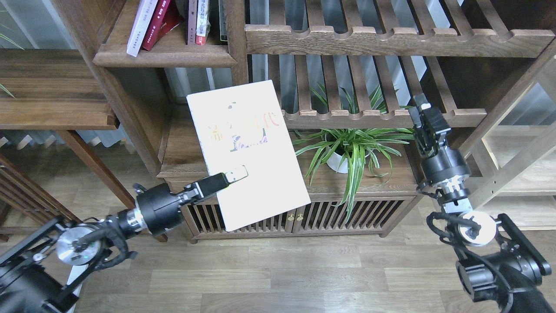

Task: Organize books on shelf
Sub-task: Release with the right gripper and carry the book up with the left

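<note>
One pale book [256,174] rides clamped in the left tool [236,174], frame centre; right tool [423,114] empty. Carrying step; next, tip upright toward upper-left shelf [165,54].

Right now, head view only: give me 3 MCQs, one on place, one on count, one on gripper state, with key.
1. Where is the potted plant?
A. On the floor
B. On the cabinet top under the slatted rack
C. On the shelf with the upright books

2. How many books are off the shelf, in a gripper?
A. None
B. One
C. Two

3. What is the left gripper doing?
A. Hanging open over the floor
B. Holding the plant
C. Clamped on the pale book

Key:
1 B, its white pot stands on the cabinet top, below the slatted rack.
2 B, only the pale book is held; the others stand on the upper shelf.
3 C, its fingers pinch the book's lower left edge; the right gripper carries nothing.
</note>
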Controlling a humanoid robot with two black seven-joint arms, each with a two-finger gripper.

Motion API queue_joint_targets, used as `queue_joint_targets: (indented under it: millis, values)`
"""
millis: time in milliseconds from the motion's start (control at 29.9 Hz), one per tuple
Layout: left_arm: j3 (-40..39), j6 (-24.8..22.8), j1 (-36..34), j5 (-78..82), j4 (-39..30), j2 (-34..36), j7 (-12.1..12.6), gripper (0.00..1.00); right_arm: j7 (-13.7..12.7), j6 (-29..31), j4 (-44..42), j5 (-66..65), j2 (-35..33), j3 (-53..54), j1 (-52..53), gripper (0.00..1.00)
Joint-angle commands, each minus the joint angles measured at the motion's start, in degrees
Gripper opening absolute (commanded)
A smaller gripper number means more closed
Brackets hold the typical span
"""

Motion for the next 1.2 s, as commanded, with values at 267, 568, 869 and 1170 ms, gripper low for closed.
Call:
queue_joint_targets:
  millis: [267, 568, 869, 1170]
  values:
    - [-15.59, 0.0, 1.14, 13.68, -9.58, 3.73, 0.84, 0.01, 0.0, 0.0, -2.35, -0.03, -0.76, 0.02, 2.47, 0.64]
    - [-27.63, 0.0, 1.92, 17.29, -10.02, 6.46, 0.93, 0.0, 0.0, 0.0, -6.75, -0.2, -0.67, -0.06, 8.18, 0.68]
    - [-36.24, 0.0, 4.21, 17.03, -13.8, 6.46, 0.93, 0.0, 0.0, 0.0, -7.98, -0.29, -0.5, -0.15, 8.97, 0.7]
    - [-44.33, 0.0, 4.56, 16.85, -14.06, 6.28, 1.02, 0.0, 0.0, 0.0, -8.86, -0.38, -0.15, -0.85, 9.06, 0.7]
